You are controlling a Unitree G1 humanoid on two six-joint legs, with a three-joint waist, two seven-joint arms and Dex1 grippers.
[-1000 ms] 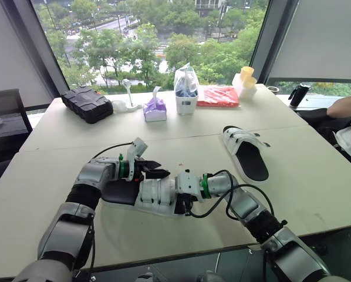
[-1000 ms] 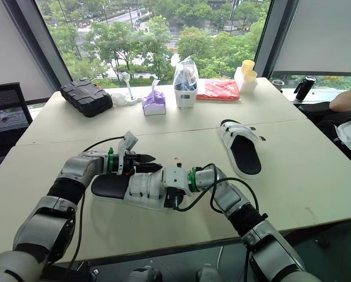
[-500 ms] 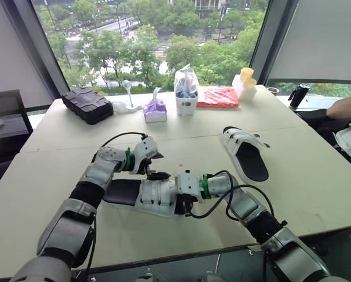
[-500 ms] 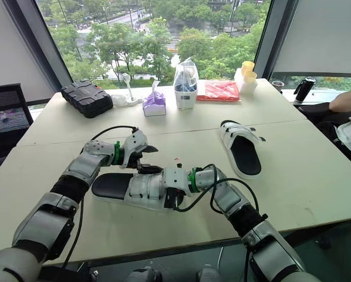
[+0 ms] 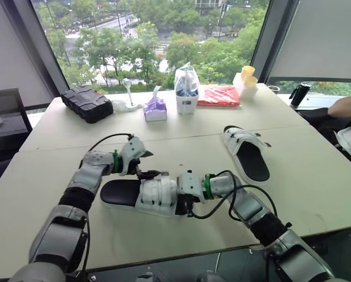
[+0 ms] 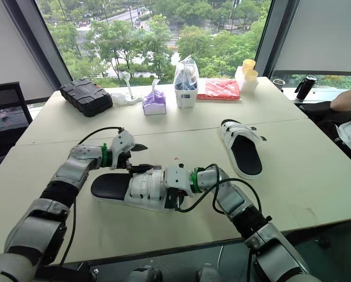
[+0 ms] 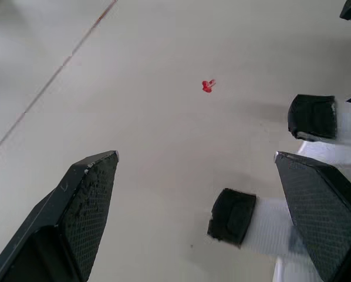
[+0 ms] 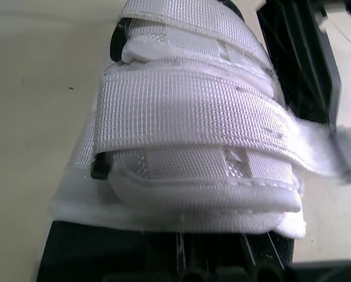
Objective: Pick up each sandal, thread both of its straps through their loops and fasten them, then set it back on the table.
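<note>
Sandal (image 5: 146,195) lying crosswise on desk (image 5: 181,138); right gripper (image 5: 185,198) jaws shut at toe end; left gripper (image 5: 151,164) jaws open, hovering beside strap tips (image 7: 232,216).

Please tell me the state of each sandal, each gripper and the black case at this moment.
near sandal: flat on the table, two strap ends sticking out loose
far sandal: flat on the table, untouched
left gripper: fingers open, empty, beside the strap ends
right gripper: at the near sandal's toe end
black case: closed
</note>
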